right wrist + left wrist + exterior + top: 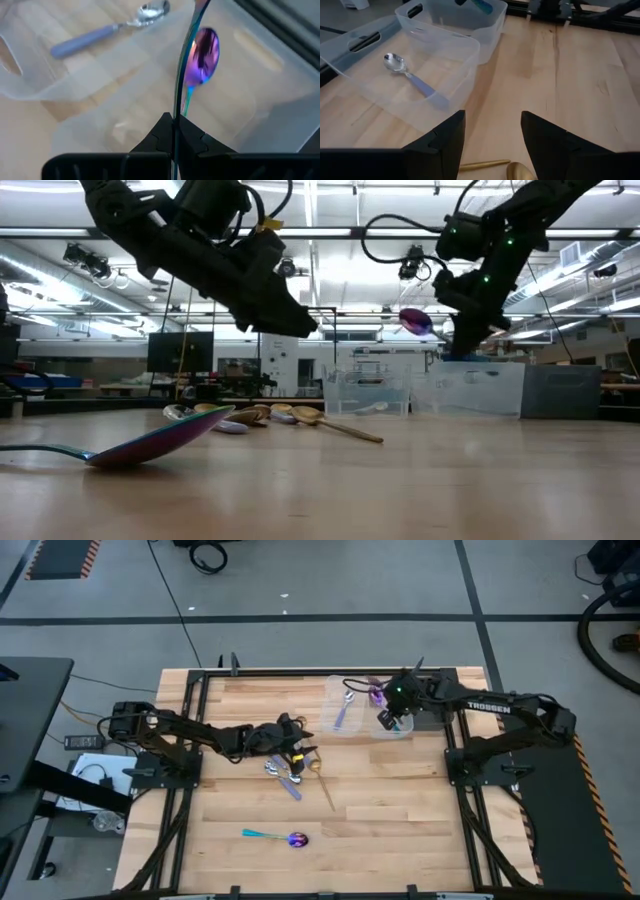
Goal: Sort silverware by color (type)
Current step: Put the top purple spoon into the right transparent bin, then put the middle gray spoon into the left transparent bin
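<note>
Iridescent purple spoon [202, 49] is clenched in the right tool [174, 131], handle running up through the fingers, bowl above the clear tray [345, 690]. We judge release goes straight down. Left tool [492, 132], released, hovers over the silverware pile [292, 765] mid-surface.

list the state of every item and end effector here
right end effector: shut on purple spoon, above the clear tray
purple spoon: held in the air
left end effector: open, over the loose pile
silver spoon: lying in a clear tray compartment
gold spoon: lying on the table
iridescent spoon: lying alone on the table
</note>
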